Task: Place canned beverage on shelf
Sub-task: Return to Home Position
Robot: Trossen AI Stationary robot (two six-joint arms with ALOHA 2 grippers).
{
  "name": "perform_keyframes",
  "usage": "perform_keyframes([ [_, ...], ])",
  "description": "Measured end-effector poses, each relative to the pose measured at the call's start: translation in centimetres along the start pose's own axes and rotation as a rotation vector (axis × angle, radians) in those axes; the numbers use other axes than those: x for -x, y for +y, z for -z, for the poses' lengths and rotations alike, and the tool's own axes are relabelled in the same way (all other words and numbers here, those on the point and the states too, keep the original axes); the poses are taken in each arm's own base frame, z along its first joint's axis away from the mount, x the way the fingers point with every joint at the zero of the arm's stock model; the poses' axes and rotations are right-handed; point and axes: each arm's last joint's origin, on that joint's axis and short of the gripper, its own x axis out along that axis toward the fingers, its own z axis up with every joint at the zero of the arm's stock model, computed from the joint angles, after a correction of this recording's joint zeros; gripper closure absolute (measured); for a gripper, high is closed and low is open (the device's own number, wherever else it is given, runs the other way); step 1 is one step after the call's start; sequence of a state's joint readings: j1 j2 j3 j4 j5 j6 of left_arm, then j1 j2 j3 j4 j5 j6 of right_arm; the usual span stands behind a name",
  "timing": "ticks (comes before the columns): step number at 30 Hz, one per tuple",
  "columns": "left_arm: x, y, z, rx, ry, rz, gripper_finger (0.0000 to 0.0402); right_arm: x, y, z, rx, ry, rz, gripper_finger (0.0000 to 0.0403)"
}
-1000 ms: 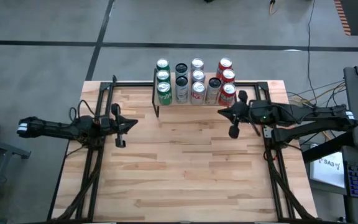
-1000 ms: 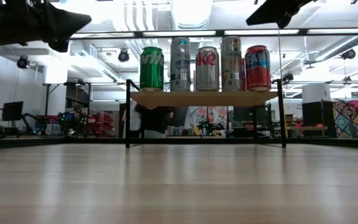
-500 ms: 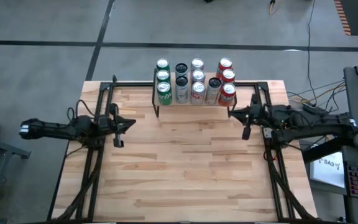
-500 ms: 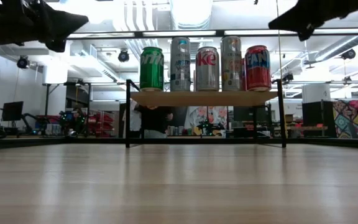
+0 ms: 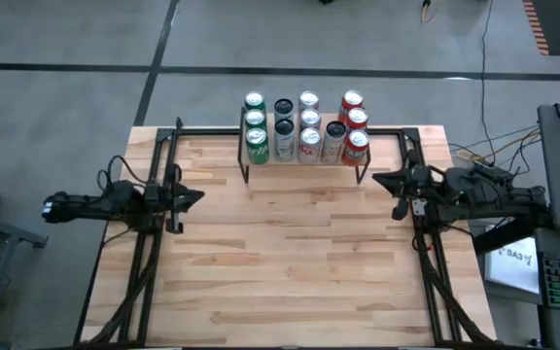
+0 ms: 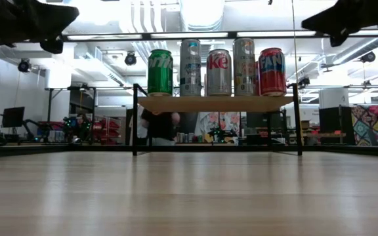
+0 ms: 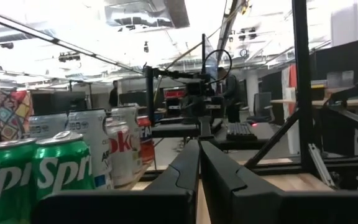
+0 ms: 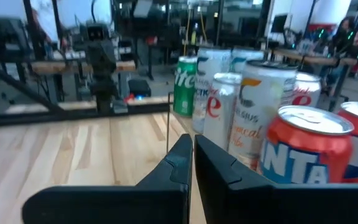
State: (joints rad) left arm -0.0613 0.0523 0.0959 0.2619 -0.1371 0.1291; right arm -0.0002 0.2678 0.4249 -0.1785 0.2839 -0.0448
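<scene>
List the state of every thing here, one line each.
Shelf: standing level, loaded with cans.
Green cans: upright, in one line on the shelf.
Orange cans: upright, in one line on the shelf.
Other cans: upright between those lines.
Left gripper: jaws shut, empty.
Right gripper: jaws shut, empty.

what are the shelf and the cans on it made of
The shelf has a top board that looks like pale matte wood; its legs look like thin black-painted metal. The cans are probably aluminium: glossy printed sides, bare silvery lids in the right wrist view.
</scene>
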Motion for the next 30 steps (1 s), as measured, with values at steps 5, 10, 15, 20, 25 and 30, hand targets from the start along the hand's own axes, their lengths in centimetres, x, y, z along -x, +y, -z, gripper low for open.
perform_keyframes([
  [5,0.5,0.0,0.1,-0.002,0.015,0.003,0.0402,1.2,-0.2,0.7,-0.016,-0.059,-0.029,0.0394],
  [10,0.5,-0.3,0.7,-0.014,0.055,0.103,0.0402,2.2,-0.5,2.1,-0.027,-0.119,-0.028,0.0394],
  [15,0.5,-0.4,1.3,-0.001,0.071,0.112,0.0402,2.0,-0.4,3.3,-0.03,-0.112,-0.027,0.0394],
  [20,0.5,-0.6,3.1,0.027,0.093,0.112,0.0402,1.2,0.0,4.7,-0.007,-0.099,-0.025,0.0394],
  [25,0.6,-0.6,3.2,0.058,0.104,0.109,0.0402,0.3,0.3,7.3,0.026,-0.097,-0.023,0.0394],
  [30,0.6,-0.6,3.4,0.009,0.123,0.107,0.0402,-0.5,0.7,9.6,0.056,-0.075,-0.023,0.0394],
])
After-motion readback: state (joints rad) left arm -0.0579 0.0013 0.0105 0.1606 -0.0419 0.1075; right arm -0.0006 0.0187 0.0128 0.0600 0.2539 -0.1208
